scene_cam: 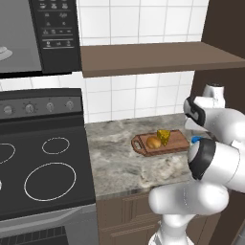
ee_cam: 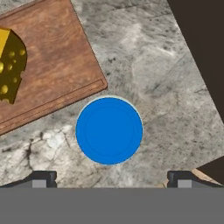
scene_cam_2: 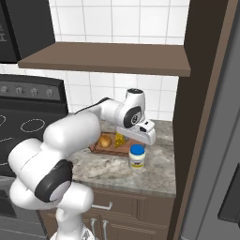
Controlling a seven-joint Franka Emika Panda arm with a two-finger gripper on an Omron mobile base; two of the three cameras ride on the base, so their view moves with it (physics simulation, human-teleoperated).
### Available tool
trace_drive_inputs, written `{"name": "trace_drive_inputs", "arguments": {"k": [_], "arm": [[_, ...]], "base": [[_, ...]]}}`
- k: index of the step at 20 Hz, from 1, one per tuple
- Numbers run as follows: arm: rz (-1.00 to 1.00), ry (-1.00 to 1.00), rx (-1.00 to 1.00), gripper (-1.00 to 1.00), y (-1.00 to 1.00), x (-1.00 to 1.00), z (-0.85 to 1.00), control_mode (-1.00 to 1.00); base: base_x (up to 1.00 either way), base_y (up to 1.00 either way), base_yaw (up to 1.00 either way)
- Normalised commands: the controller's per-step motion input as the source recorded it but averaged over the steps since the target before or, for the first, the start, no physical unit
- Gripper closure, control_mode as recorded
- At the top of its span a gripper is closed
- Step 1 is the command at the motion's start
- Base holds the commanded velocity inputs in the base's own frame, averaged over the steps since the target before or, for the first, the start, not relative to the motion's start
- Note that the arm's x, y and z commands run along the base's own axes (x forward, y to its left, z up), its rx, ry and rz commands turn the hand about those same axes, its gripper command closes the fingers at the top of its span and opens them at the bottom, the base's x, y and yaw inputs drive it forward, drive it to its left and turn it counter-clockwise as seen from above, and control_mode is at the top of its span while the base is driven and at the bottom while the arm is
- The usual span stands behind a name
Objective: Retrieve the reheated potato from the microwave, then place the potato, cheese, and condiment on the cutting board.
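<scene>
The robot's white arm [scene_cam_2: 70, 136] bulks nearest the camera, reaching over the grey marbled bench [scene_cam: 115, 158] with its claw [ee_cam: 109, 177] spread wide and empty, straight above the condiment [scene_cam_2: 136, 157]. The condiment, a small pale jar with a white label and a round blue lid, stands upright on the bench just off the corner of the cutting board [ee_cam: 52, 65], near a dark cabinet wall [scene_cam_2: 206, 93]. On that reddish-brown board sit the golden-brown potato [scene_cam: 153, 142] and, beside it, the holed yellow cheese [scene_cam: 164, 136]; left of the board lie the black stove [scene_cam: 43, 162] and, above it, the microwave [scene_cam: 52, 33] standing open.
</scene>
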Motion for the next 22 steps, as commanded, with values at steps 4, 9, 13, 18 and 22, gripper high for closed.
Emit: {"name": "trace_drive_inputs", "arguments": {"k": [4,9,13,18,22], "arm": [[0.0,0.0,0.01,-1.0,0.0,0.18,-0.16,-1.0],[0.0,0.0,0.0,-1.0,0.0,0.05,-0.14,-1.0],[0.0,0.0,0.0,-1.0,-0.02,0.01,-0.1,-1.0],[0.0,0.0,0.0,-1.0,-0.05,0.0,-0.15,-1.0],[0.0,0.0,0.0,-1.0,-0.04,0.0,-0.15,-1.0]], "base": [[0.0,0.0,0.0],[0.0,0.0,0.0],[0.0,0.0,0.0],[0.0,0.0,0.0],[0.0,0.0,0.0]]}}
